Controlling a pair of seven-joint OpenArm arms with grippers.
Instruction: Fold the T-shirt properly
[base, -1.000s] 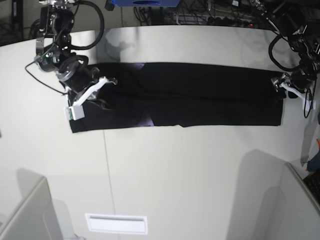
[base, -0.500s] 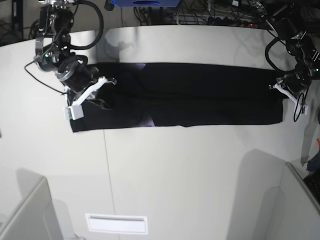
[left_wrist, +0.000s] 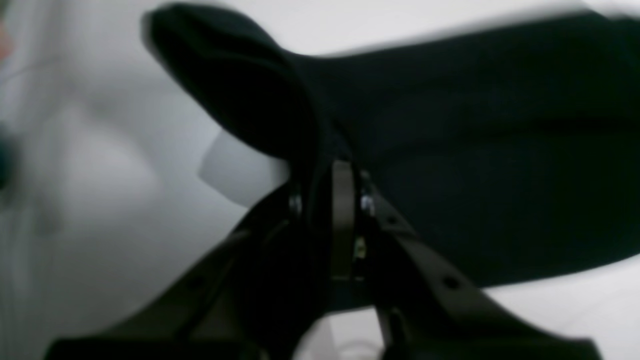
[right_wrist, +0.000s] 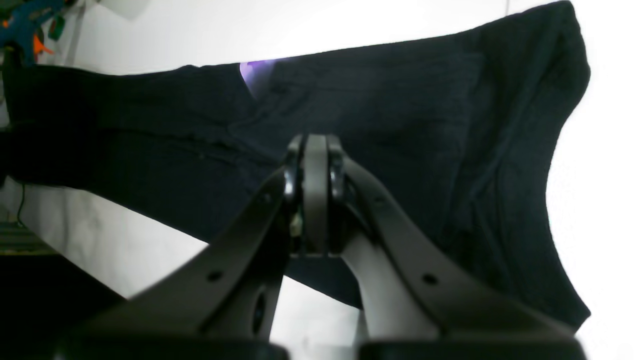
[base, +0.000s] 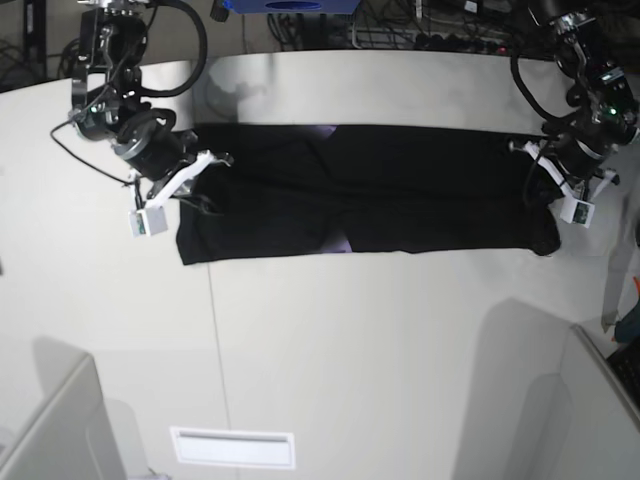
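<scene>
Base view showed the T-shirt (base: 365, 205) lying as a long black band across the white desk (base: 330, 340); limp, light cloth like this sags and creases, so it was best pinched at its ends. The left pincer (base: 553, 185) was closed on an end and the right pincer (base: 195, 172) was shut but empty, above the cloth. Compared with a second earlier, both ends had drawn inward, shortening the band.
</scene>
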